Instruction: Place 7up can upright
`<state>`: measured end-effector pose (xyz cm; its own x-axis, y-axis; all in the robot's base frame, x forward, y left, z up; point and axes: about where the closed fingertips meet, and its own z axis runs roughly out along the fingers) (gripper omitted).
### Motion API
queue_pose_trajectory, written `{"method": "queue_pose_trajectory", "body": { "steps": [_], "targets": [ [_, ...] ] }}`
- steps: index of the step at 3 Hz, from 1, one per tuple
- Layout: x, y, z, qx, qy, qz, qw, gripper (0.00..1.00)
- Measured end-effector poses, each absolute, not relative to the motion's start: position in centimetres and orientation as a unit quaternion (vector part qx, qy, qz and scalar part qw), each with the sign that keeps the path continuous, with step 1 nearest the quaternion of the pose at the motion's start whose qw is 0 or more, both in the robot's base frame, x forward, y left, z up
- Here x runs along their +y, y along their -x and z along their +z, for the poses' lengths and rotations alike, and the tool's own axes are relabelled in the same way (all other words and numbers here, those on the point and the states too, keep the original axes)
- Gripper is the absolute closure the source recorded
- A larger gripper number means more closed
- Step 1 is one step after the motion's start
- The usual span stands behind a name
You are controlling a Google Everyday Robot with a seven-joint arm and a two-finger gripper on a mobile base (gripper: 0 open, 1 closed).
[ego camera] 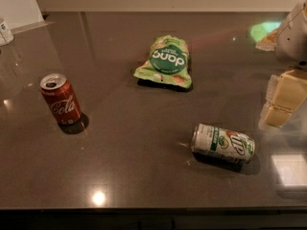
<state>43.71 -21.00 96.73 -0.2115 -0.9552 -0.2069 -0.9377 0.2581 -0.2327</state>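
The 7up can (223, 143) lies on its side on the dark table (144, 176), right of the middle and toward the front edge. It is silvery-white with green bands, and its logo faces up. My gripper (282, 100) shows as cream-coloured blocks at the right edge, above and to the right of the can and apart from it. It holds nothing that I can see.
A red Coca-Cola can (60, 99) stands upright at the left. A green snack bag (165, 62) lies flat at the back middle. The white arm body (293, 32) is at the upper right. A small white container (5, 31) stands at the far left edge.
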Motion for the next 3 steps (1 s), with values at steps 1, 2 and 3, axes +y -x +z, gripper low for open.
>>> {"method": "queue_pose_trajectory", "body": {
  "steps": [1,2,3],
  "targets": [
    [-20.0,-43.0,95.1,0.773,0.618,-0.015,0.139,0.0],
    [-18.4,-41.8,92.8,0.77,0.627,0.001,0.12,0.0],
    [-17.4,-40.8,90.5,0.774,0.625,0.005,0.103,0.0]
  ]
}}
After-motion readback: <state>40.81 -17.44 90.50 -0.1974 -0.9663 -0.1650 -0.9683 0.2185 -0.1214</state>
